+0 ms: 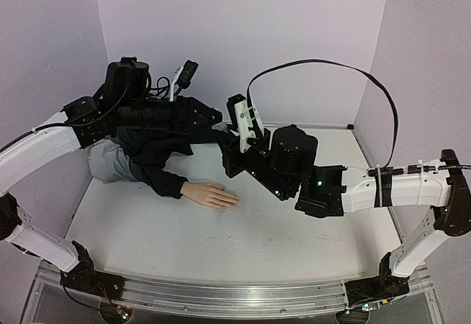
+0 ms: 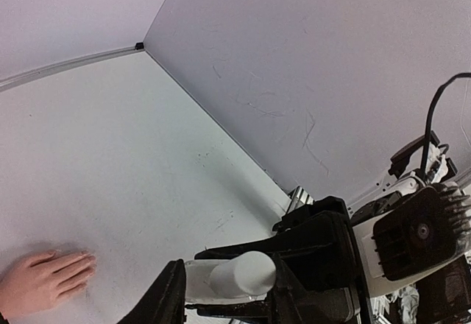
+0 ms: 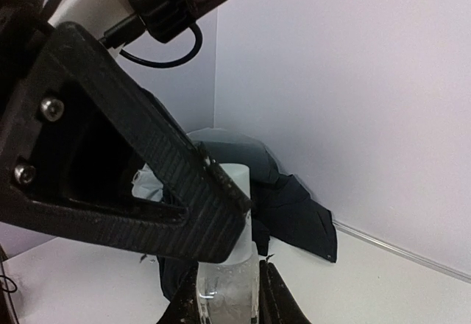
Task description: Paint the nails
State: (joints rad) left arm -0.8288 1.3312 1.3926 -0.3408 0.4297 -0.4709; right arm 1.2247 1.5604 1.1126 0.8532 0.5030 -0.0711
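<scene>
The pale mannequin hand (image 1: 213, 194) lies flat on the white table, coming out of a dark sleeve (image 1: 158, 158); its nails (image 1: 234, 200) are too small to make out. It also shows in the left wrist view (image 2: 40, 280). Both grippers meet in the air behind the hand. My right gripper (image 3: 228, 283) is shut on a small clear bottle (image 3: 228, 294). My left gripper (image 2: 221, 291) is shut on the bottle's white cap (image 2: 246, 271), also seen in the right wrist view (image 3: 239, 184). In the top view the left gripper (image 1: 219, 131) and right gripper (image 1: 235, 151) hide the bottle.
The dark sleeve and grey cloth (image 1: 110, 163) are bunched at the back left of the table. Lilac walls close in the back and sides. A black cable (image 1: 324, 65) loops above the right arm.
</scene>
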